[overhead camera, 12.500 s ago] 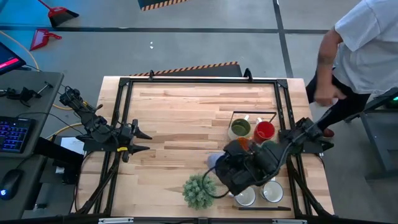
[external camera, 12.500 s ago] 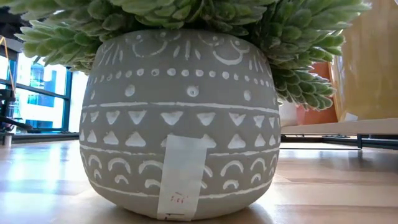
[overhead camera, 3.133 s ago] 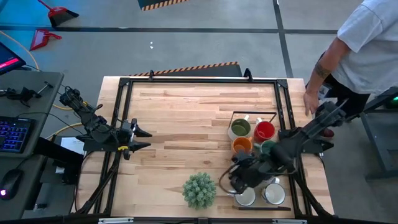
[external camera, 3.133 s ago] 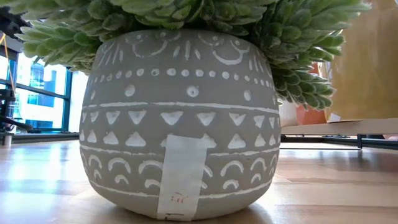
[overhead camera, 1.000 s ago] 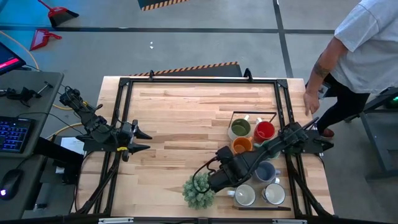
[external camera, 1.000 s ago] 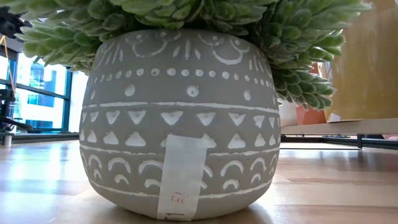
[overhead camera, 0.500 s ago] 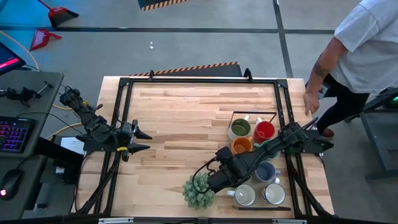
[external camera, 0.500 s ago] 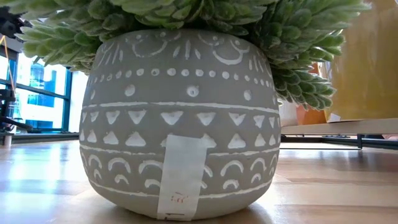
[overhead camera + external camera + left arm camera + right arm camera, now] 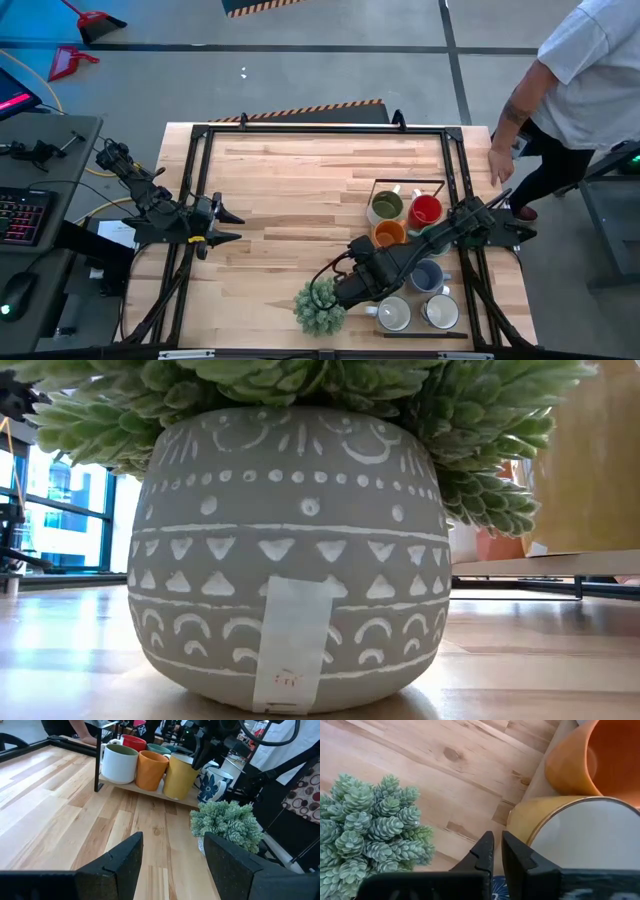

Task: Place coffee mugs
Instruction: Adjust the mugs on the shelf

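A: Right wrist view: right gripper [image 9: 497, 851] pressed together, empty, beside the yellow mug [image 9: 570, 840] on the tray [image 9: 455, 334] at the table's right edge.

B: Swinging could topple the plant [image 9: 320, 307]. Left gripper [image 9: 170, 852] idles spread.

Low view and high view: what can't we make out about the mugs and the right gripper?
- Low view: the plant pot fills the picture; a sliver of an orange mug and part of the yellow mug show behind it, and neither arm.
- High view: the right arm covers the yellow mug that the left wrist view shows.
- High view: the right gripper is hidden under its own wrist.
- Right wrist view: yellow mug cut off by the edge; no handle visible.
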Controlling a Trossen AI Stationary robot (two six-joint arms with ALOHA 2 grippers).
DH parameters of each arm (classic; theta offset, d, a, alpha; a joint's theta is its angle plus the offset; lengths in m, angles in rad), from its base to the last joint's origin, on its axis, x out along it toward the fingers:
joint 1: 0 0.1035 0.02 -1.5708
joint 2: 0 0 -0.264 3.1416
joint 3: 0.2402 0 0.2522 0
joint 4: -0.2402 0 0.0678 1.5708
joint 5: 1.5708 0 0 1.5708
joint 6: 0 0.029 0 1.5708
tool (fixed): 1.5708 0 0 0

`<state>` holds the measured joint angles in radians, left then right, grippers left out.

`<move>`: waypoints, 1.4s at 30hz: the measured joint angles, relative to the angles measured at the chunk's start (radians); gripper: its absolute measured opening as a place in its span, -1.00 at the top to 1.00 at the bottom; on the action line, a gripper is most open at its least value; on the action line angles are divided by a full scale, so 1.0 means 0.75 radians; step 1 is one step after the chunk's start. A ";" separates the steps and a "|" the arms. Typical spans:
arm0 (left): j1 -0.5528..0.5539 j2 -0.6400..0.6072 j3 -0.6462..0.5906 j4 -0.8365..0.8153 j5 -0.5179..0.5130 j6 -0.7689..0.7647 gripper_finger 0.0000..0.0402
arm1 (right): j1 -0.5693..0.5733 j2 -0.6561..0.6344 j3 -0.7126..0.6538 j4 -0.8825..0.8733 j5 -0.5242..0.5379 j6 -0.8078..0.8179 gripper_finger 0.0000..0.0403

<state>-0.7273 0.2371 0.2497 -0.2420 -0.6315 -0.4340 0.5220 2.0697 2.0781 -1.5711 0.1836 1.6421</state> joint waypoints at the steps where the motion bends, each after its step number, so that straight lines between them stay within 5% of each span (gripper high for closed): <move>1: 0.000 0.000 0.000 0.000 0.000 0.000 0.02 | 0.000 0.000 0.000 0.000 -0.008 0.000 0.94; 42: 0.000 0.001 0.000 0.000 0.097 0.000 0.02 | -0.006 -0.001 0.000 0.000 -0.101 -0.025 1.00</move>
<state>-0.7271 0.2375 0.2497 -0.2422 -0.5590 -0.4339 0.5175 2.0693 2.0781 -1.5711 0.1082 1.6233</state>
